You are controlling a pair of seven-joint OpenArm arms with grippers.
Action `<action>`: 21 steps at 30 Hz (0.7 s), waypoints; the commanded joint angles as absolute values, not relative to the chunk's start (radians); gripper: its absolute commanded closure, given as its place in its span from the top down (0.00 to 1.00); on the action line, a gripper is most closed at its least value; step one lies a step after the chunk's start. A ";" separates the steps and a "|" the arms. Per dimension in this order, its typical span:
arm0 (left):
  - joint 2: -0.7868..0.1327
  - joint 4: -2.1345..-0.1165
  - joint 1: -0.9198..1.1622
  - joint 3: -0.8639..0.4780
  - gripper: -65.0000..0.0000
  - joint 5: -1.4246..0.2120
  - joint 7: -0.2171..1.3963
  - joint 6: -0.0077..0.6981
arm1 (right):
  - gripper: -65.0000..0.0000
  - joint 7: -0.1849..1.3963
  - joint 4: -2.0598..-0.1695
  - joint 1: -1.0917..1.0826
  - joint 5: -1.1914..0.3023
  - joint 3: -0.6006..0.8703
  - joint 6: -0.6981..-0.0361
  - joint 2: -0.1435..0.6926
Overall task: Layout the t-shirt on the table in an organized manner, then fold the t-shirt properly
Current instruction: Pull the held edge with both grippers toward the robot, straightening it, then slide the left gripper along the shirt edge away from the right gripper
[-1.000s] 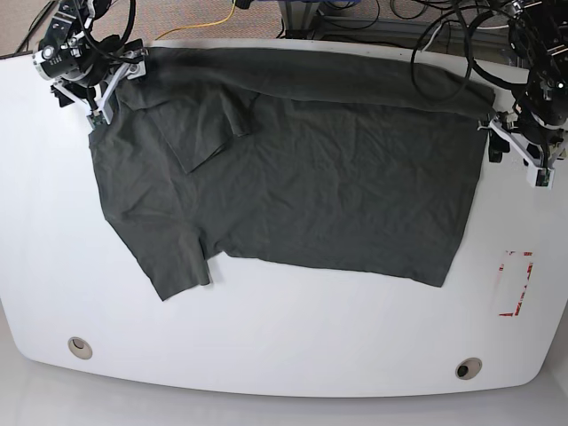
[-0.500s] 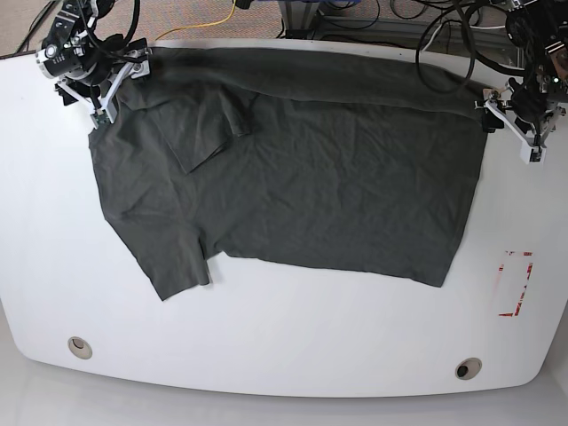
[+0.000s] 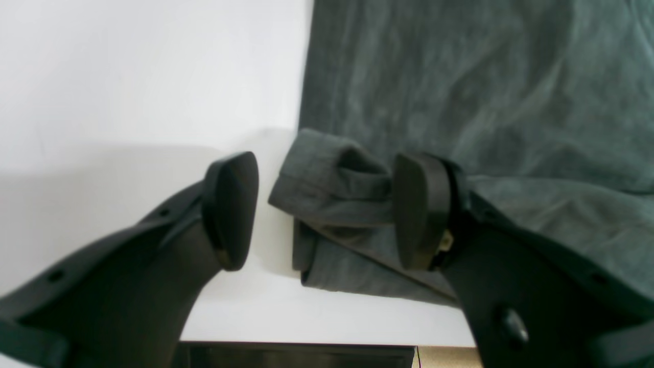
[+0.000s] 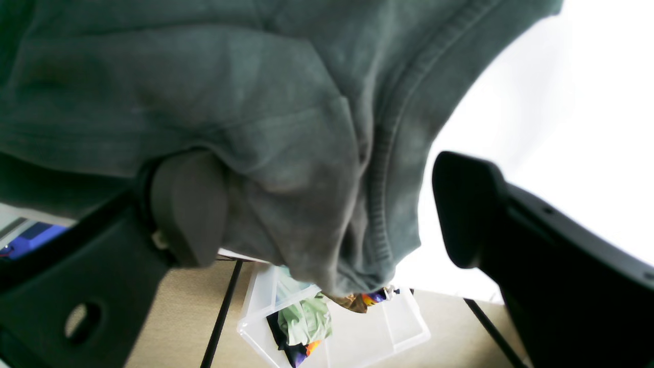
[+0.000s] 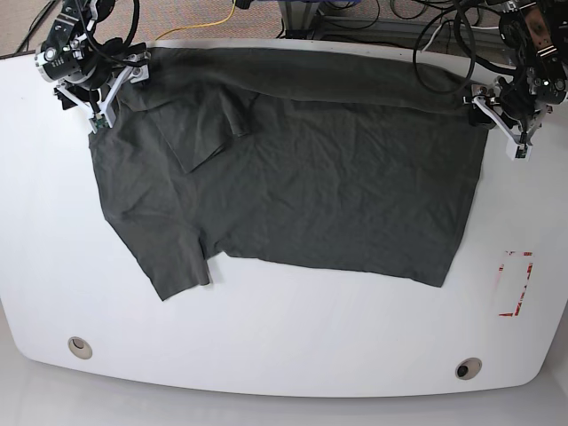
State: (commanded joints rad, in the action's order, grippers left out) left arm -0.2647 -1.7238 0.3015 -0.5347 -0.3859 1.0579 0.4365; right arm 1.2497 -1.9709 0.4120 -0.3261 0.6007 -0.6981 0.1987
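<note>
bench (image 5: 284, 355): bare white near edge, red tape rectangle (image 5: 514, 284) at one side | t-shirt (image 5: 293, 177): spread flat mid-bench, one sleeve folded over, far edge doubled | left claw (image 3: 322, 209): spread open astride a rolled hem corner | right claw (image 4: 327, 204): spread open around bunched cloth at bench edge

I seem to be working in a lab or test room. My bench is a glossy white table (image 5: 284, 346) with grommet holes (image 5: 80, 347) and a red tape rectangle (image 5: 514, 284). Behind the table, cables (image 5: 200, 25) trail over tan carpet (image 5: 177, 13). Below its edge sits a clear plastic bin (image 4: 332, 327), its contents blurry.
</note>
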 joint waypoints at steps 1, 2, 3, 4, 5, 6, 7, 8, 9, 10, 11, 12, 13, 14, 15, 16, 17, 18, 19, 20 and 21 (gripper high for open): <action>-0.265 -1.722 0.302 -0.535 0.29 -0.386 1.058 0.437 | 0.93 1.250 -1.971 0.412 -0.326 0.601 -0.698 0.199; -0.265 -1.721 0.302 -0.535 0.20 -0.386 1.058 0.437 | 0.93 1.250 -1.971 0.412 -0.326 0.601 -0.698 0.199; -0.265 -1.721 0.300 -0.535 0.10 -0.386 1.058 0.437 | 0.93 1.250 -1.971 0.412 -0.326 0.601 -0.698 0.199; -0.265 -1.721 0.300 -0.535 0.07 -0.386 1.058 0.437 | 0.93 1.250 -1.971 0.412 -0.326 0.601 -0.698 0.199; -0.265 -1.721 0.300 -0.535 0.02 -0.386 1.058 0.437 | 0.93 1.250 -1.971 0.412 -0.326 0.601 -0.698 0.199; -0.266 -1.722 0.300 -0.535 0.02 -0.386 1.058 0.437 | 0.93 1.250 -1.971 0.412 -0.326 0.601 -0.698 0.199; -0.266 -1.724 0.300 -0.535 0.02 -0.386 1.058 0.437 | 0.93 1.250 -1.971 0.412 -0.326 0.601 -0.698 0.199; -0.268 -1.725 0.302 -0.536 0.02 -0.386 1.058 0.437 | 0.93 1.250 -1.971 0.410 -0.326 0.601 -0.698 0.199; -0.268 -1.725 0.302 -0.538 0.01 -0.386 1.058 0.437 | 0.93 1.250 -1.971 0.410 -0.326 0.601 -0.698 0.199; -0.268 -1.727 0.302 -0.539 0.01 -0.386 1.058 0.437 | 0.93 1.250 -1.971 0.407 -0.326 0.601 -0.698 0.197; -0.268 -1.727 0.302 -0.539 0.01 -0.386 1.058 0.437 | 0.93 1.251 -1.971 0.404 -0.326 0.601 -0.698 0.197; -0.269 -1.727 0.302 -0.539 0.01 -0.387 1.058 0.437 | 0.93 1.251 -1.971 0.403 -0.326 0.602 -0.698 0.197; -0.269 -1.728 0.302 -0.539 0.01 -0.389 1.058 0.437 | 0.93 1.251 -1.971 0.403 -0.326 0.602 -0.698 0.197; -0.269 -1.733 0.302 -0.541 0.01 -0.390 1.058 0.437 | 0.93 1.251 -1.971 0.403 -0.326 0.602 -0.698 0.197; -0.271 -1.747 0.302 -0.544 0.01 -0.390 1.058 0.437 | 0.93 1.251 -1.971 0.403 -0.326 0.602 -0.698 0.197; -0.272 -1.756 0.302 -0.545 0.01 -0.390 1.058 0.437 | 0.93 1.251 -1.971 0.401 -0.326 0.602 -0.698 0.197; -0.275 -1.782 0.303 -0.555 0.01 -0.392 1.063 0.437 | 0.93 1.251 -1.971 0.398 -0.326 0.602 -0.698 0.197; -0.275 -1.804 0.303 -0.559 0.01 -0.392 1.067 0.437 | 0.93 1.251 -1.971 0.398 -0.326 0.602 -0.698 0.197; -0.275 -1.819 0.303 -0.564 0.01 -0.392 1.075 0.437 | 0.93 1.251 -1.971 0.398 -0.326 0.602 -0.698 0.197; -0.275 -1.839 0.302 -0.568 0.01 -0.392 1.089 0.437 | 0.93 1.251 -1.971 0.398 -0.326 0.602 -0.698 0.197; -0.275 -1.854 0.302 -0.575 0.01 -0.392 1.107 0.437 | 0.93 1.251 -1.971 0.398 -0.326 0.602 -0.698 0.197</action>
